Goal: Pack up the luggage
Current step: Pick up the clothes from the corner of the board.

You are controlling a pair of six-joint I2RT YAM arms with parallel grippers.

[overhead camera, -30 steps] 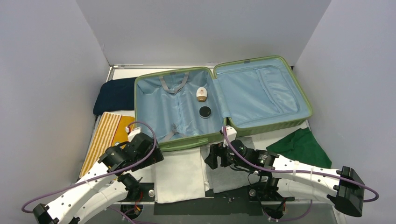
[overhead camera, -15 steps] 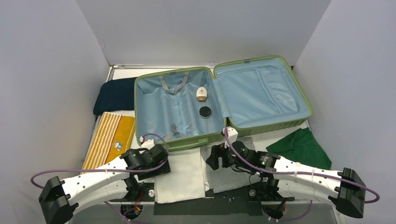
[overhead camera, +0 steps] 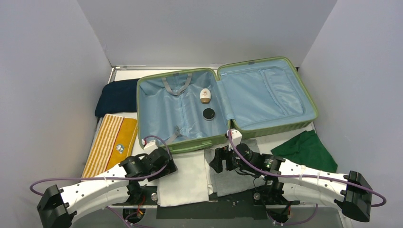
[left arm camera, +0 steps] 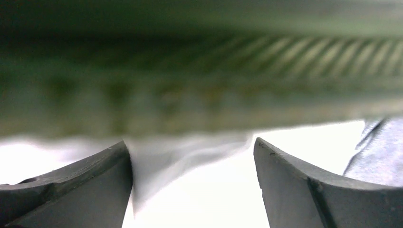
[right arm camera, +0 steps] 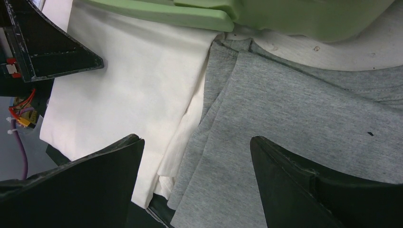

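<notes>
My left tool (overhead camera: 165,161) is low over the table (overhead camera: 285,135), its two fingers (left arm camera: 85,185) spread wide with nothing clamped between them. Just ahead of it stands the near wall of the luggage (overhead camera: 256,99), so close that in the wrist view its green ribbed shell (left arm camera: 199,71) is a blur across the whole top. Under this tool and reaching between its fingers lies a folded white cloth (overhead camera: 183,178). My right tool (overhead camera: 216,161) is gaping open too and holds nothing. It hangs over the seam where the white cloth (right arm camera: 119,95) meets a grey cloth (right arm camera: 294,104), with the luggage's green edge (right arm camera: 190,14) just beyond its fingertips. The luggage lies open flat, blue lining up, beyond both tools. In the half ahead of my left tool sit a small cream item (overhead camera: 205,96) and a black disc (overhead camera: 208,113) (I cannot tell what either is). Outward of my right tool lies a green cloth (overhead camera: 306,149). Outward of my left tool lies a striped towel (overhead camera: 107,142), and beyond that a navy cloth (overhead camera: 116,97).
</notes>
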